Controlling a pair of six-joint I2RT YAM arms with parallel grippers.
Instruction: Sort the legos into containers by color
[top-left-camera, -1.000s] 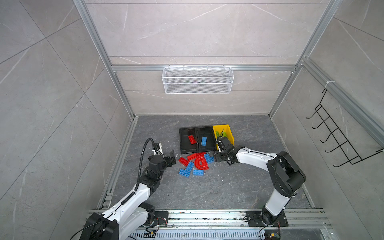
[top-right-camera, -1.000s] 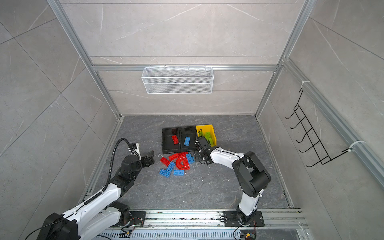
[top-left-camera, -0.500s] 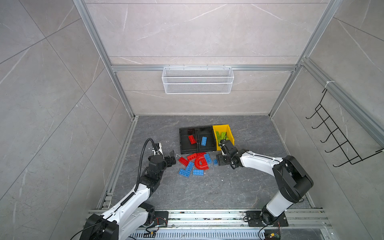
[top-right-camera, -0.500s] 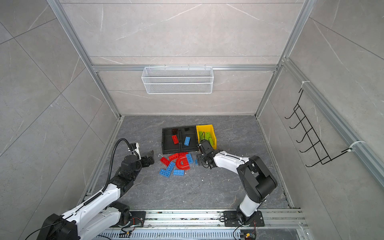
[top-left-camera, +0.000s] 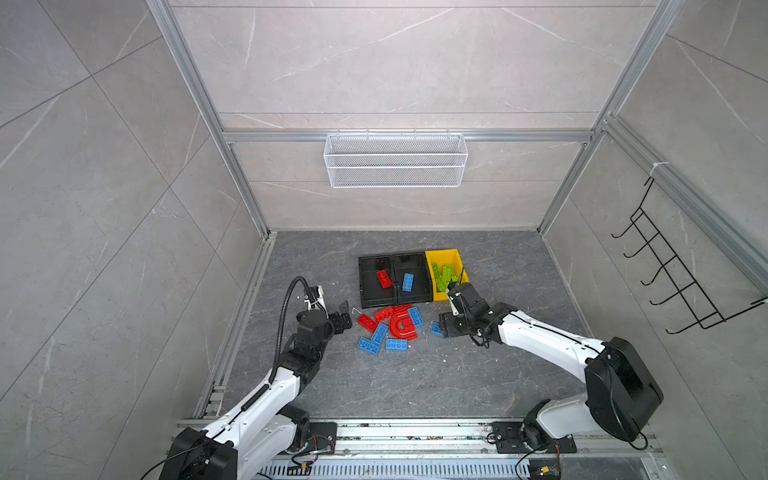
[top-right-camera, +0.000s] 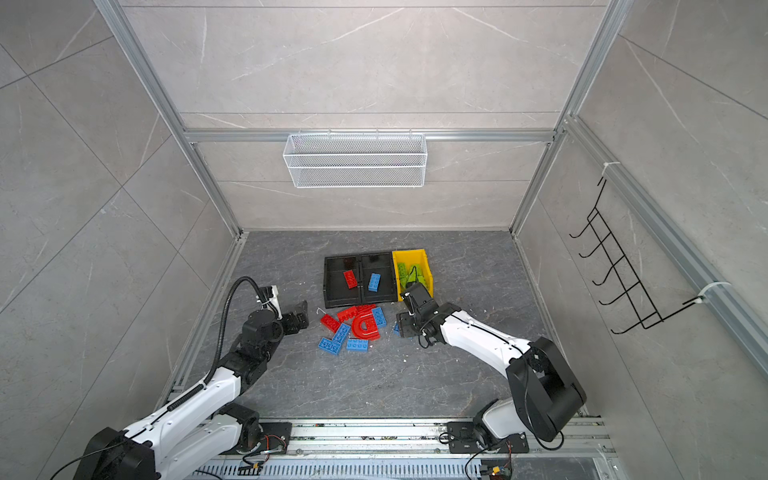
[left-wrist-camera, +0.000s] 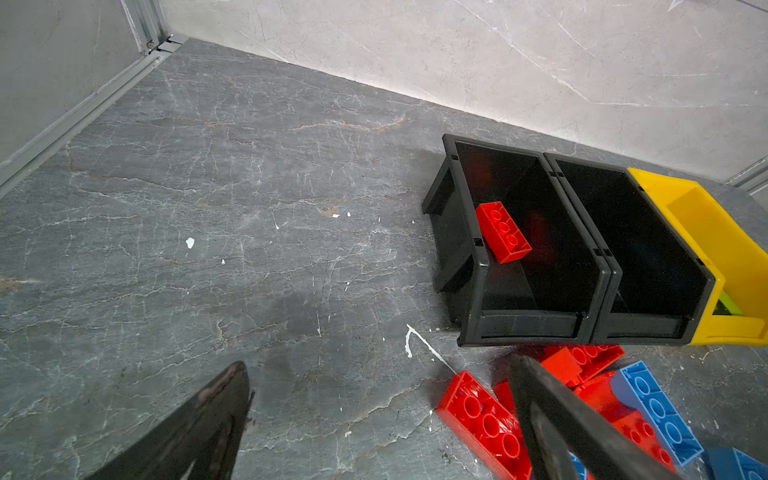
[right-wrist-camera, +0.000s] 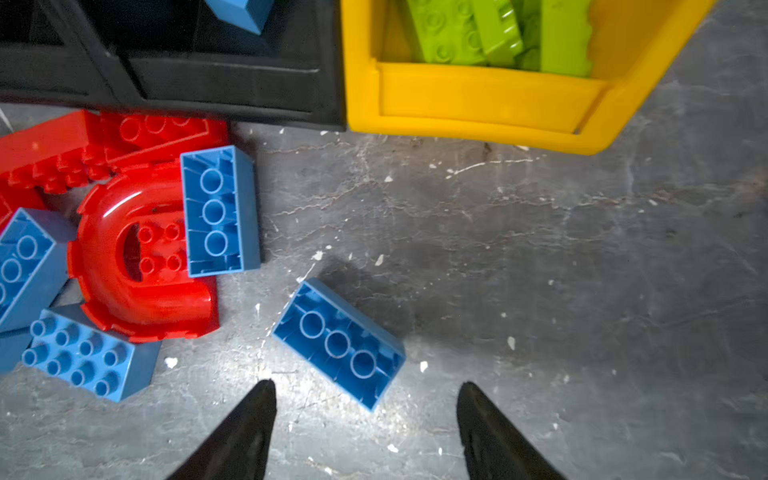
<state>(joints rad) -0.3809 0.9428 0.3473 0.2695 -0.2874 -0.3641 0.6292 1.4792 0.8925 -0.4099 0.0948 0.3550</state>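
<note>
Red and blue legos lie in a pile (top-left-camera: 390, 328) in front of the containers, among them a red arch (top-left-camera: 401, 326) (right-wrist-camera: 137, 266). One black bin (top-left-camera: 360, 282) holds a red brick (left-wrist-camera: 503, 230), the middle black bin (top-left-camera: 428, 286) a blue brick (top-left-camera: 408, 282), and the yellow bin (top-left-camera: 446, 253) (right-wrist-camera: 478, 104) several green bricks (right-wrist-camera: 457, 33). My right gripper (top-left-camera: 444, 328) (right-wrist-camera: 366, 388) is open just above a lone upturned blue brick (right-wrist-camera: 338, 343). My left gripper (top-left-camera: 343, 316) (left-wrist-camera: 376, 370) is wide open beside a red brick (left-wrist-camera: 482, 419), holding nothing.
A white wire basket (top-left-camera: 395, 166) hangs on the back wall and a black hook rack (top-left-camera: 665, 282) on the right wall. A metal rail (top-left-camera: 415, 432) runs along the front edge. The bins sit side by side, touching.
My right gripper has drawn back from the front of the yellow bin towards the near side and now hangs over the lone blue brick. The left arm has not moved.
</note>
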